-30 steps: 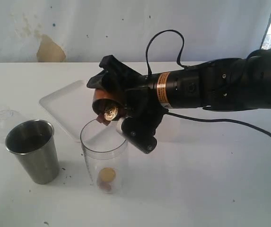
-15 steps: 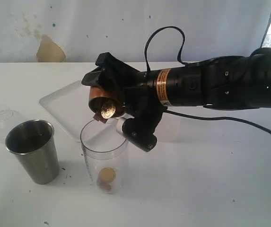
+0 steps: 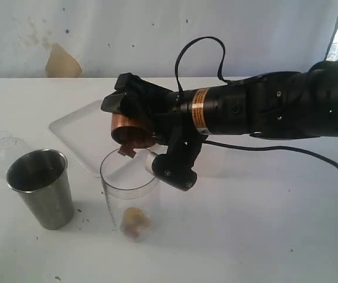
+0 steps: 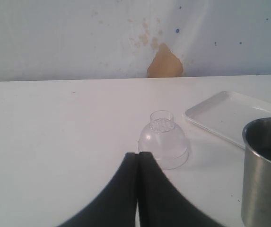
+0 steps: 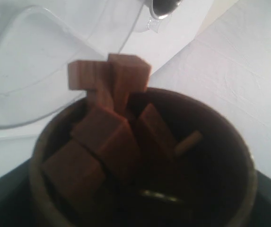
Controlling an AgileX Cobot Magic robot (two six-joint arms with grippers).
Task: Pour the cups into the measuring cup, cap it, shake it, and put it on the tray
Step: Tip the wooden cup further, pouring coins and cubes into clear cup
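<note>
Wooden cup [image 3: 131,127] tipped over the measuring cup [image 3: 130,191]

The right gripper [image 3: 147,134] clamps the cup between its fingers, mouth tilted just above the clear rim (brown blocks [image 5: 108,137] crowd its lip). The left gripper [image 4: 137,189] has its fingers pressed together, empty, near the domed lid [image 4: 163,142].

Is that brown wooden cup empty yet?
No. The wooden cup is tipped over the measuring cup, and brown blocks sit inside.

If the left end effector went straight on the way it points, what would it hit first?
Most likely the clear domed lid, lying just ahead of the shut left end effector; the steel tumbler stands off to one side. Depth is uncertain.
</note>
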